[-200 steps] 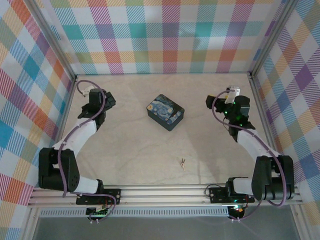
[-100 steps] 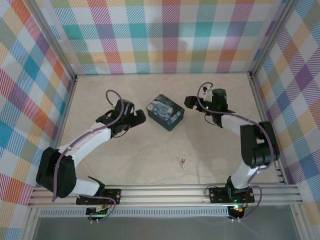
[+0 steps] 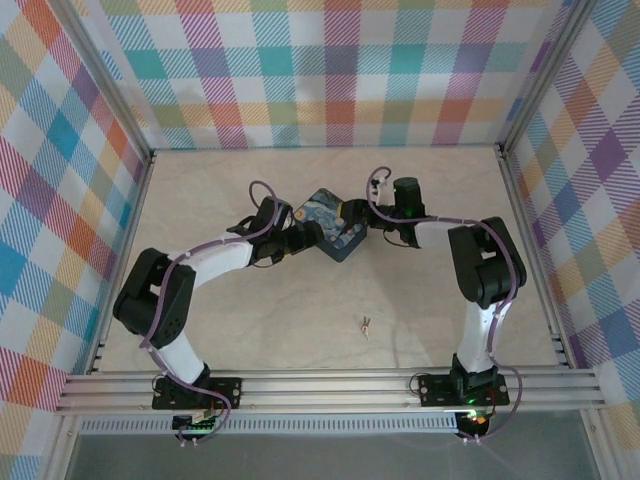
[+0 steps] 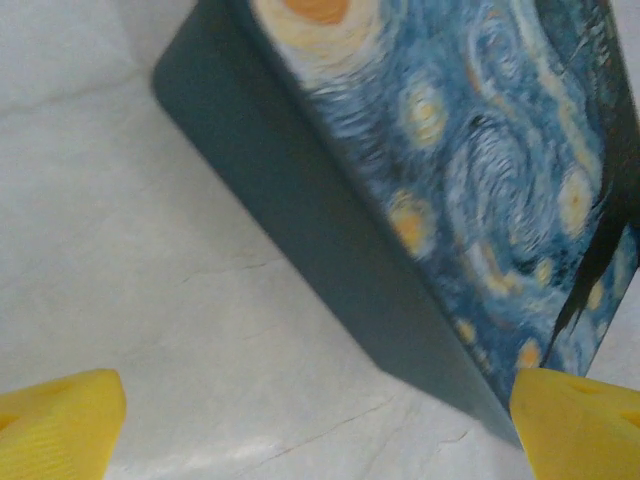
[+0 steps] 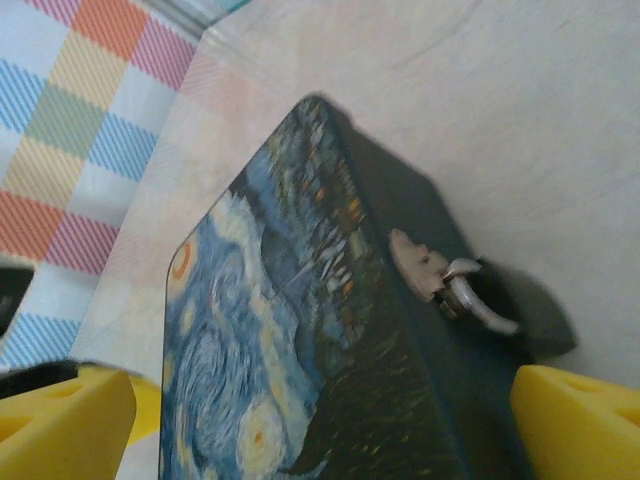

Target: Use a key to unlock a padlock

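The top camera looks down from above and behind the arm bases, taking in the whole desk. Both wrist cameras sit very near the painted tin: the left faces its dark side wall, the right looks along its lid to the padlock. All three views share that tin.

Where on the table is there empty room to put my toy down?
The far strip between the tin and the back wall is bare, and so is the near stretch either side of the key. The middle is crowded: both hands, left and right, flank the tin.
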